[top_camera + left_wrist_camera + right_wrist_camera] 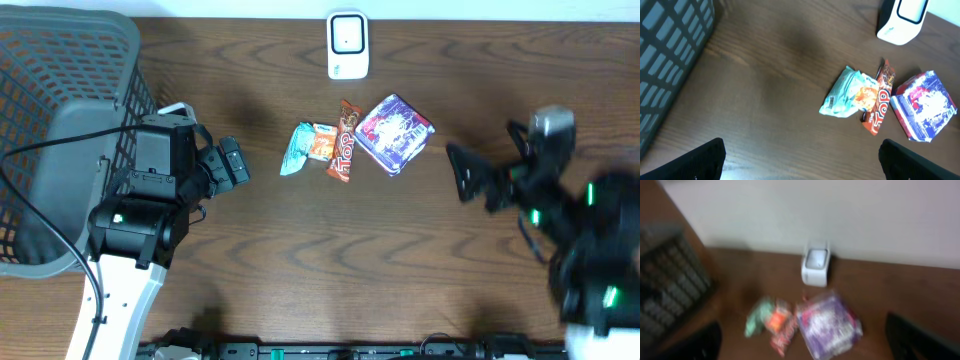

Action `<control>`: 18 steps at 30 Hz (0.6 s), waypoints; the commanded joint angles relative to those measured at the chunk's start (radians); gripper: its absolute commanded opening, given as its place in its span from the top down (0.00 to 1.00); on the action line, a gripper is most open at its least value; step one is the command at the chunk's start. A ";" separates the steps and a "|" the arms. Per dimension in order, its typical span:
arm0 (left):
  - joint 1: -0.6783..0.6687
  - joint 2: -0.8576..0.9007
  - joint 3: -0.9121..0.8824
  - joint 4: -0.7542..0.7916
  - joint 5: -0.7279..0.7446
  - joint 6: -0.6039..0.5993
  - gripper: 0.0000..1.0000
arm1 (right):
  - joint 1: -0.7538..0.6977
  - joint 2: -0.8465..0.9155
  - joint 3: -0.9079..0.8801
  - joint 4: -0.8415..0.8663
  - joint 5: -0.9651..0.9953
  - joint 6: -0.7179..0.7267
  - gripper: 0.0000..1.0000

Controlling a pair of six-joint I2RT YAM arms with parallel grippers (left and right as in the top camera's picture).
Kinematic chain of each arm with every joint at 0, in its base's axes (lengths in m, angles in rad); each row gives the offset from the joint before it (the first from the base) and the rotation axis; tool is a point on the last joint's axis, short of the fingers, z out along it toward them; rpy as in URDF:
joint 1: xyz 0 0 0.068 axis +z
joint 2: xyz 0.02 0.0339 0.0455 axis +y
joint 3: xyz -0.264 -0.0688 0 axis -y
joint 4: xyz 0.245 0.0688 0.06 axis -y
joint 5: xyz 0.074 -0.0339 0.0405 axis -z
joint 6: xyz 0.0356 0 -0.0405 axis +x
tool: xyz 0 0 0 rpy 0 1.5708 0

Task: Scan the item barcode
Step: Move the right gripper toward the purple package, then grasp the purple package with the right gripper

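Three items lie in a row at the table's middle: a teal and orange snack bag (pixel 308 146), a red-orange candy bar (pixel 344 152) and a purple box (pixel 394 133). A barcode shows on the bag. A white scanner (pixel 347 45) stands behind them at the far edge. My left gripper (pixel 236 162) is open, left of the bag and apart from it. My right gripper (pixel 460 172) is open too, right of the box, holding nothing. The left wrist view shows the bag (pixel 847 92), bar (pixel 881 97), box (pixel 924 105) and scanner (pixel 902 20) ahead of the open gripper (pixel 802 170). The right wrist view is blurred; the box (pixel 829 325) and scanner (pixel 816 266) show beyond the gripper (pixel 805 350).
A grey mesh basket (pixel 60 120) fills the far left of the table, right behind the left arm, with its wall (pixel 670 55) close to the left wrist. A pale wall rises behind the scanner. Bare wood lies between each gripper and the items.
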 commanded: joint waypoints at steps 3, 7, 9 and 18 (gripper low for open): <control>0.004 0.002 0.007 -0.002 -0.006 0.013 0.02 | -0.003 0.380 0.397 -0.362 -0.021 -0.164 0.01; 0.004 0.002 0.007 -0.002 -0.006 0.013 0.02 | -0.003 0.587 0.571 -0.502 -0.044 -0.166 0.01; 0.004 0.002 0.007 -0.002 -0.006 0.013 0.02 | -0.003 0.665 0.598 -0.494 -0.084 -0.165 0.01; 0.004 0.002 0.007 -0.002 -0.006 0.013 0.02 | 0.026 0.878 0.594 -0.494 -0.150 -0.117 0.01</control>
